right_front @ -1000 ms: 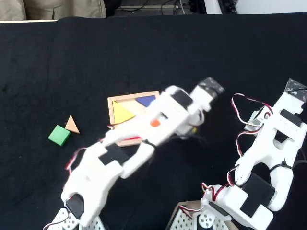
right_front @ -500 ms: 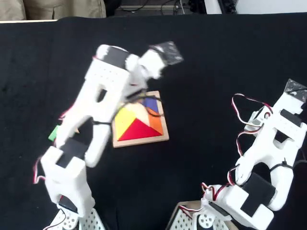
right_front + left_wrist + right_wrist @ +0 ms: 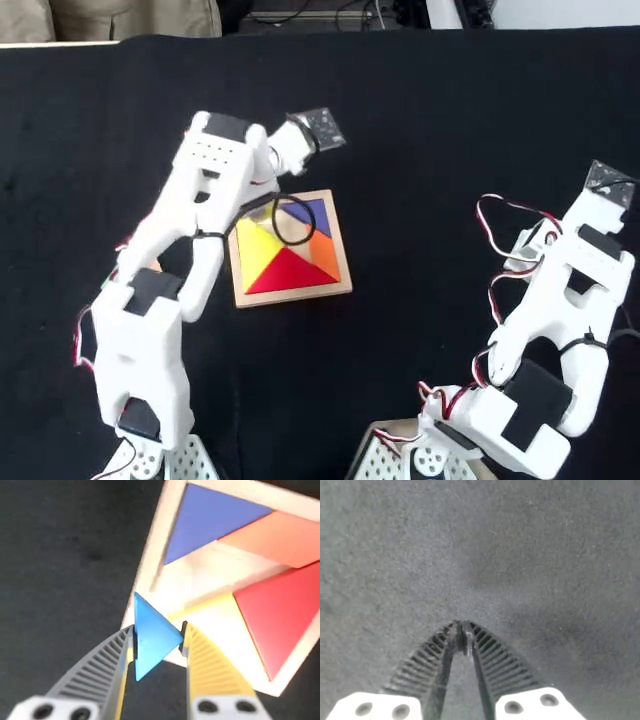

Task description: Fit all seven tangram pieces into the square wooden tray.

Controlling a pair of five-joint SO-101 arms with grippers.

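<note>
You are at the placing step. The left gripper [image 3: 156, 630] pinches a small light blue triangle [image 3: 152, 640] across its width, its fingers spread only as far as the piece forces them. One corner of the piece sticks out past the fingertips. In the left wrist view it hangs over the rim of the wooden tray [image 3: 152, 560]. How high it sits above the wood you cannot tell.

The tray lies a little left of the middle of the table [image 3: 450, 150]. Already in it are a yellow triangle [image 3: 255, 250] along its left edge, a red triangle [image 3: 290, 270] along its near edge and an orange piece [image 3: 328, 258] along its right edge. A dark blue triangle [image 3: 315, 212] sits at its far edge. The wrist view shows bare wood between the dark blue triangle and the yellow one, against the rim, and that looks like your slot.

To do this well:
- Carry the piece fully inside the rim before you lower it.
- Turn the wrist until its edges run parallel to the neighbours' edges.
- Come down straight, since a tilted piece will likely ride up on the rim or on the yellow triangle.
- Release only once it lies flat, and open just enough to let go, because wide fingers could nudge the seated pieces.

The right gripper [image 3: 462, 630] is pressed together on nothing, over bare table near the right edge and well apart from the tray.
</note>
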